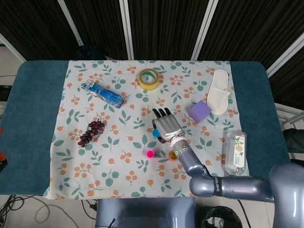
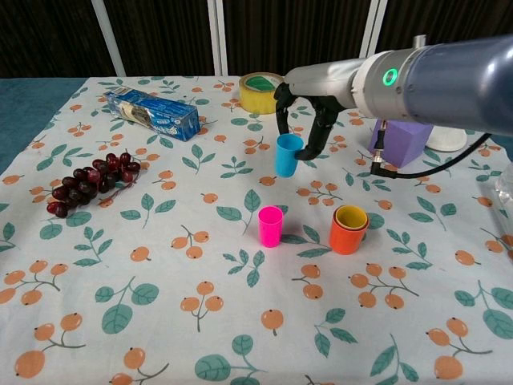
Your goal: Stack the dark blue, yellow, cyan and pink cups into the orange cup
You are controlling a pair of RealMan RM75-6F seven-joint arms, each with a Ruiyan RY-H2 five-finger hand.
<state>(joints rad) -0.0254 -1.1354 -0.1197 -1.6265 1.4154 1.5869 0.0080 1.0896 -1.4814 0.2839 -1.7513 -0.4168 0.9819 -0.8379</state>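
Observation:
My right hand (image 2: 309, 120) grips the cyan cup (image 2: 286, 155) from above and holds it upright, a little above the cloth, behind the other cups. In the head view the same hand (image 1: 166, 125) covers most of the cyan cup (image 1: 155, 133). The pink cup (image 2: 270, 225) stands upright on the cloth in front of it. To the right stands the orange cup (image 2: 348, 233) with the yellow cup (image 2: 351, 216) nested inside; no dark blue cup shows. The head view has the pink cup (image 1: 150, 154) and orange cup (image 1: 172, 155) side by side. My left hand is out of both views.
A yellow tape roll (image 2: 262, 91) lies behind the hand. A blue packet (image 2: 152, 112) and grapes (image 2: 90, 180) are to the left. A purple block (image 2: 398, 140) sits to the right, with a white slipper (image 1: 217, 97) and a plastic bottle (image 1: 234, 151) further right.

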